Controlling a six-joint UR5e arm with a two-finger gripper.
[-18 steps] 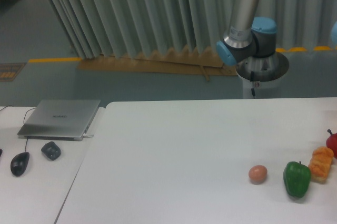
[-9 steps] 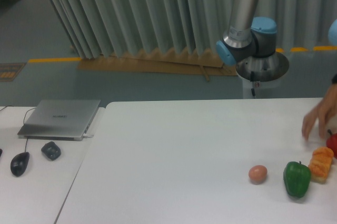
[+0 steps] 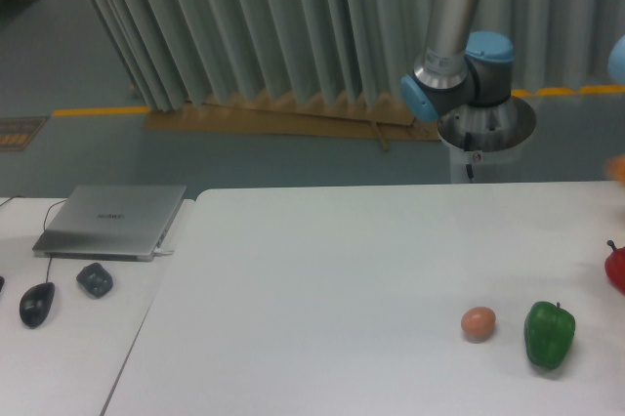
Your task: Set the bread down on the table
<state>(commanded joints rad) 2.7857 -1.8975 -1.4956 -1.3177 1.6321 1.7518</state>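
Note:
The bread no longer lies beside the green pepper (image 3: pixel 550 334) on the white table (image 3: pixel 322 279). A small orange blur (image 3: pixel 617 169) shows at the right frame edge above the table; I cannot tell whether it is the bread. Only the arm's base and lower joints (image 3: pixel 459 84) show, behind the table's far edge. The gripper itself is out of view.
A tan egg (image 3: pixel 478 322) sits left of the green pepper near the front right. A red vegetable (image 3: pixel 616 268) is cut off by the right edge. On the adjoining desk at left lie a closed laptop (image 3: pixel 112 221), a dark mouse (image 3: pixel 37 303) and a small dark object (image 3: pixel 95 279).
A hand reached in from the right half a second ago. Now the hand and the bread are gone from beside the pepper, and an orange blur shows higher at the right edge.

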